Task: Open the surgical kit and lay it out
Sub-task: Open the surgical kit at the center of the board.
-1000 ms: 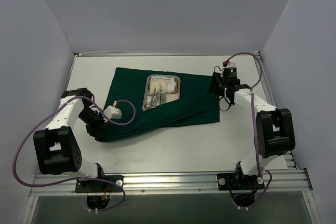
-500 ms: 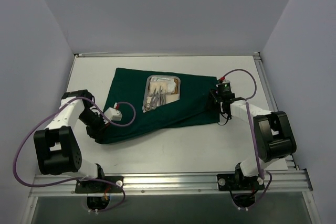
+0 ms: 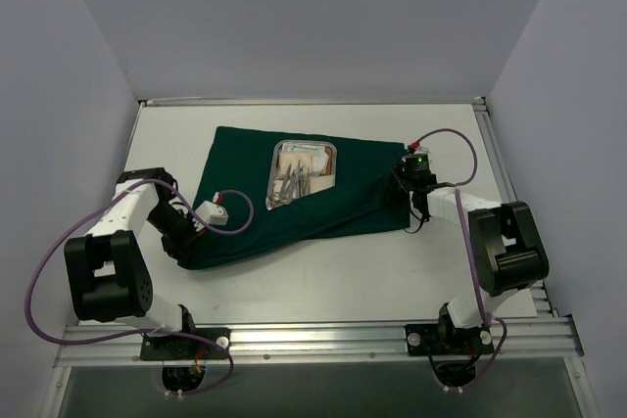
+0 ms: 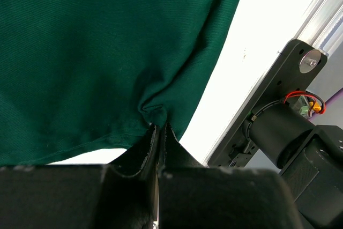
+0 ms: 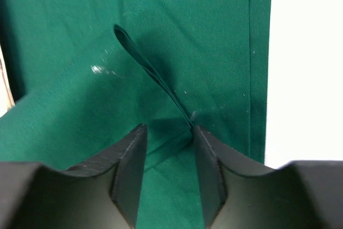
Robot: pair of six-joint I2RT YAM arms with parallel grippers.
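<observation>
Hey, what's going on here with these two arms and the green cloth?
Two robot arms are working a dark green cloth on the table. The left gripper is shut on its near-left corner; the right gripper is open around a raised fold at the right edge. A steel tray of instruments sits on the cloth.

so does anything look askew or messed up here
The green drape lies crooked, bunched at its near-left corner where the left claw pinches it, and a raised fold runs into the open right claw.
</observation>
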